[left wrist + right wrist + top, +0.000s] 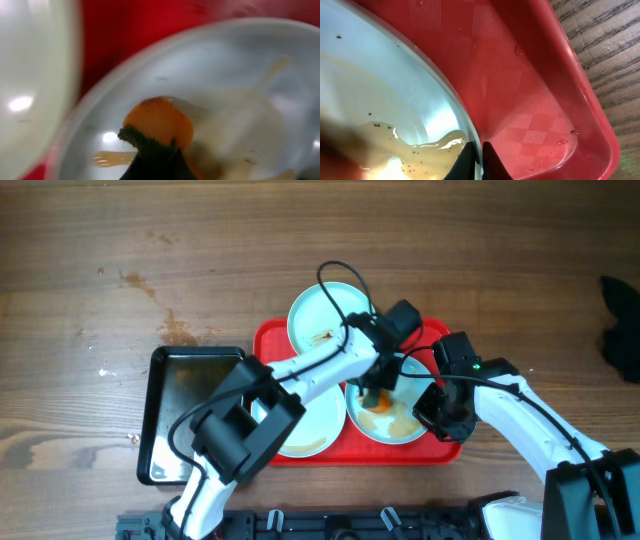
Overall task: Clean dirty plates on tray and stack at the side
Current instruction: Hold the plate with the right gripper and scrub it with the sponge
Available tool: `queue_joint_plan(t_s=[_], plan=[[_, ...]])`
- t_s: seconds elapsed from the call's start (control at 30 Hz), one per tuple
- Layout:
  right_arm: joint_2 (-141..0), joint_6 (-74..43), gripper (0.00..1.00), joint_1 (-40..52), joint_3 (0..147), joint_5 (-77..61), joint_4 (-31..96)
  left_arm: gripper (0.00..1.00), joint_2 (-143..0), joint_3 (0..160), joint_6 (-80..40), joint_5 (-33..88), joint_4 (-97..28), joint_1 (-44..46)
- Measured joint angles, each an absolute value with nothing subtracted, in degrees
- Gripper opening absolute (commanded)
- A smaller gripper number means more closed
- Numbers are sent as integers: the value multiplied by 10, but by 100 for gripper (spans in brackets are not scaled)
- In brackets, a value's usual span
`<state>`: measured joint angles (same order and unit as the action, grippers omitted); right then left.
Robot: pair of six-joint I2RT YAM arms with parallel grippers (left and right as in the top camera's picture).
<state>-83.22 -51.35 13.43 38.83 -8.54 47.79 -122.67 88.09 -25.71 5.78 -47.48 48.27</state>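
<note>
Plate (395, 95) rim pinched by right fingers (493, 161); left fingers (155, 172) clamp sponge (160, 122).

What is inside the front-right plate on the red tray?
An orange sponge, held in the left gripper, sits amid tan sauce smears in the plate. The left arm hides the plate's far edge overhead; what lies under the sponge cannot be seen.
</note>
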Motion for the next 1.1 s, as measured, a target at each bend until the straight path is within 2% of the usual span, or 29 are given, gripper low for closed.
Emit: queue_joint_plan(t_s=[0.2, 0.53, 0.73, 1.1], plan=[[-832, -514, 4, 138, 389, -90, 466, 4, -1226, 883, -257, 51, -515, 446], [-832, -514, 4, 138, 389, -89, 473, 4, -1224, 884, -251, -11, -513, 505], [-832, -514, 4, 138, 389, -89, 474, 4, -1235, 924, -251, -3, -532, 520], [-832, -514, 4, 138, 389, -88, 474, 4, -1237, 964, -247, 8, -515, 436]])
